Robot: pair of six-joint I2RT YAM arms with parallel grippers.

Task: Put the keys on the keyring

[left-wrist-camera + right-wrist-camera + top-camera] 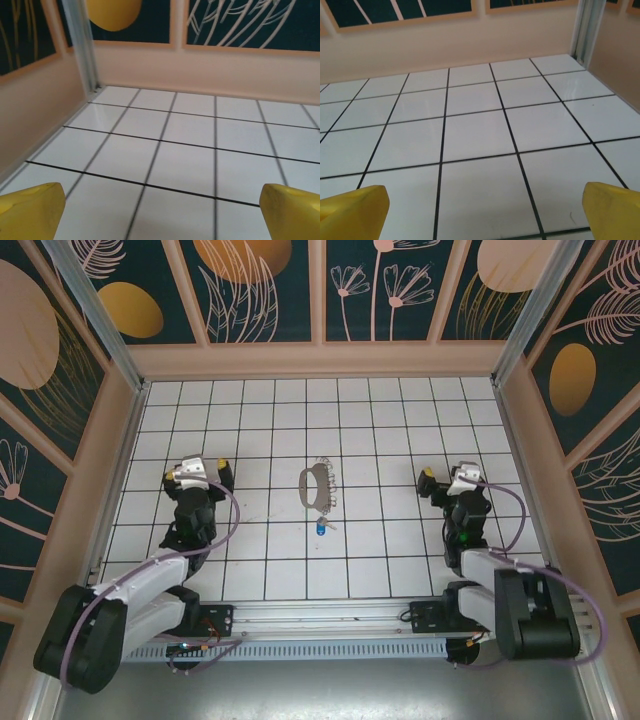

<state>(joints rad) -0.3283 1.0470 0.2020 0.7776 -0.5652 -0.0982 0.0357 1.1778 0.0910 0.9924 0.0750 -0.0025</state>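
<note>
The keyring (313, 487), a thin brownish-grey oval loop with a pale chain-like part on its right side, lies flat on the white tiles at mid-table. Just below it lies a tiny key (321, 528) with a bright blue head. My left gripper (200, 471) is moving above the table well to the left of the ring, open and holding nothing; its yellow fingertips (30, 210) frame bare tiles. Well to the right of the ring, my right gripper (448, 480) also stands open, and between its yellow fingertips (612, 210) there is bare floor.
Peach walls (320, 360) with dark floral panels close in the tiled floor on three sides. Metal corner posts (82, 45) (587, 27) stand at the back corners. Purple cables (232, 515) loop beside each arm.
</note>
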